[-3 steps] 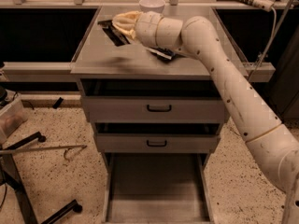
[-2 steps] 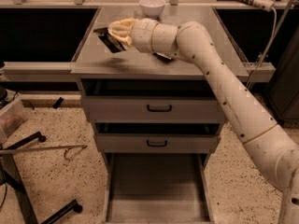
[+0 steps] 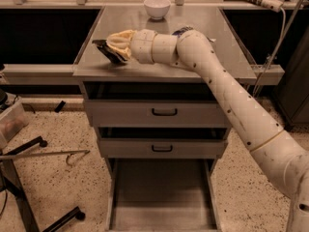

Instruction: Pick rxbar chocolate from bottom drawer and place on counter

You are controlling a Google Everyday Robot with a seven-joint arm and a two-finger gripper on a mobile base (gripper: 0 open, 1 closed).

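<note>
The rxbar chocolate (image 3: 107, 51), a flat black bar, is low over the left part of the grey counter (image 3: 159, 64), near its left edge. My gripper (image 3: 114, 46), with pale yellowish fingers, is shut on the bar from the right. Whether the bar touches the counter I cannot tell. My arm reaches in from the lower right across the counter. The bottom drawer (image 3: 161, 192) stands pulled out below, and its grey floor shows nothing on it.
A white bowl (image 3: 157, 7) stands at the back of the counter. A blue-and-white snack bag (image 3: 183, 31) peeks out behind my arm. Two drawer fronts with black handles (image 3: 164, 112) sit above the open drawer. A black stand's legs (image 3: 29, 178) lie on the floor at left.
My gripper has carried the black bar leftward and toward the counter's front-left edge, and lower.
</note>
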